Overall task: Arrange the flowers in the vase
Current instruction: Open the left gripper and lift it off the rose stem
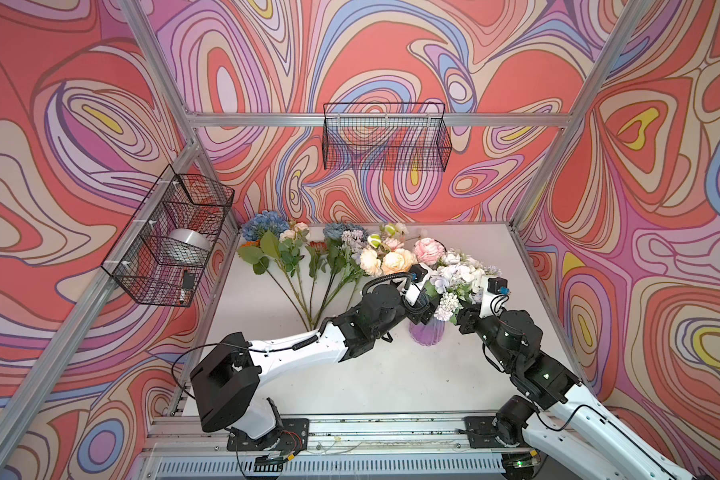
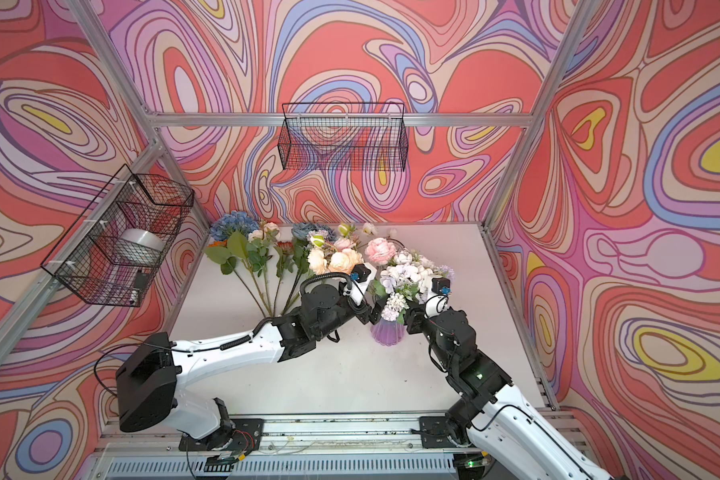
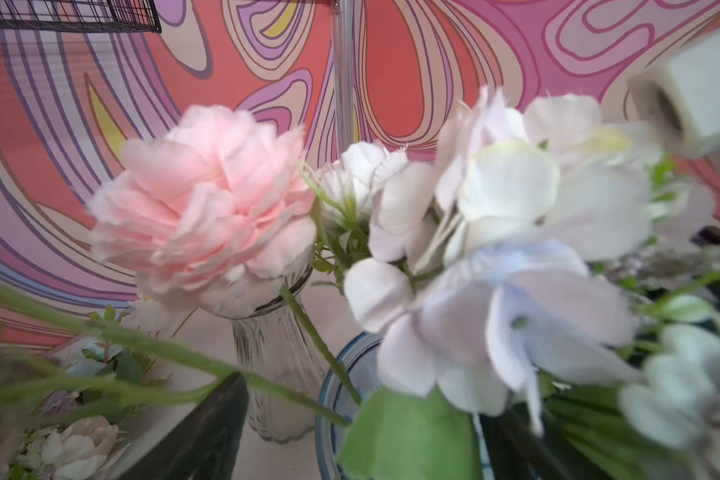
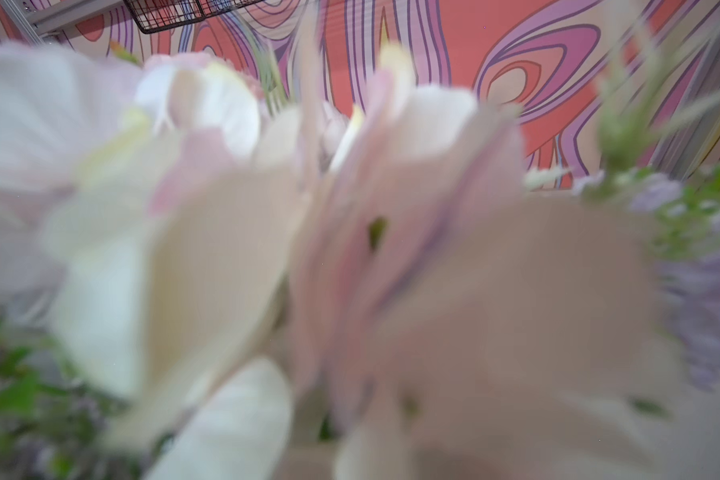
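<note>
Bench-side notes. The purple vase [image 1: 427,334] stands upright on the white table [image 1: 391,374], right of centre, between the two arms. A bunch of white and lilac flowers [image 1: 458,278] stands in it, heads spreading out over the rim. A pink bloom [image 1: 429,250] sits in it too, and just behind stands a clear glass vase [image 3: 275,365]. The two vases are close; I cannot tell whether they touch.

The loose flowers [image 1: 308,257] lie flat on the table toward the back left corner. Their blue, peach, orange and white heads lie along the back wall, and the green stems fan together toward the front.

The left gripper [image 2: 373,311] is at the neck of the purple vase, on its left side. In the left wrist view its fingers [image 3: 208,428] stand wide apart. Green stems and a leaf pass between them, and nothing is clamped.

The right gripper [image 1: 465,319] is at the vase's right side, tucked under the lilac heads. Both top views hide its tips, and the right wrist view is filled with blurred pale petals. Whether it is parted or closed, I cannot tell.

Two black wire baskets hang on the walls: the back basket [image 1: 385,137], and the left basket [image 1: 171,237], which holds a silver roll [image 1: 188,245].
</note>
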Available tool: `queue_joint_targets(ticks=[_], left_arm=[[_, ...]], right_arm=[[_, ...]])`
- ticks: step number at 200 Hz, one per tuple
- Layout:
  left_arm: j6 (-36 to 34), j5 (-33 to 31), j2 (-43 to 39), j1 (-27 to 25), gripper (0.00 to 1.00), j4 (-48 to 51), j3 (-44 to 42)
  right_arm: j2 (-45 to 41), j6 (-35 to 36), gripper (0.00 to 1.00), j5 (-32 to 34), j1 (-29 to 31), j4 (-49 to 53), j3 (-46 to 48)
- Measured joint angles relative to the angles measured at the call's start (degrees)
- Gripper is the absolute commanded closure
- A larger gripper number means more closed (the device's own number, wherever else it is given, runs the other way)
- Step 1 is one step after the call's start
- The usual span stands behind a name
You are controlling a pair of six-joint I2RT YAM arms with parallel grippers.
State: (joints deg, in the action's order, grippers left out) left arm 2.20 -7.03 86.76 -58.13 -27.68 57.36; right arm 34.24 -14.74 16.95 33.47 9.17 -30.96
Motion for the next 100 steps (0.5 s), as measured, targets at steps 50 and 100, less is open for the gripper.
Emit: queue_joint_targets(ticks=[50, 100], left_arm=[[3.4, 4.0, -7.1, 0.1, 0.0, 9.0, -0.3], [7.8, 6.2, -11.2, 0.1, 0.0, 14.8, -6.7]], right_arm=[[0.1, -0.4, 0.3, -0.8, 0.0, 2.6, -0.7], [0.0, -2.1, 0.09, -3.8, 0.0, 6.3, -2.0]])
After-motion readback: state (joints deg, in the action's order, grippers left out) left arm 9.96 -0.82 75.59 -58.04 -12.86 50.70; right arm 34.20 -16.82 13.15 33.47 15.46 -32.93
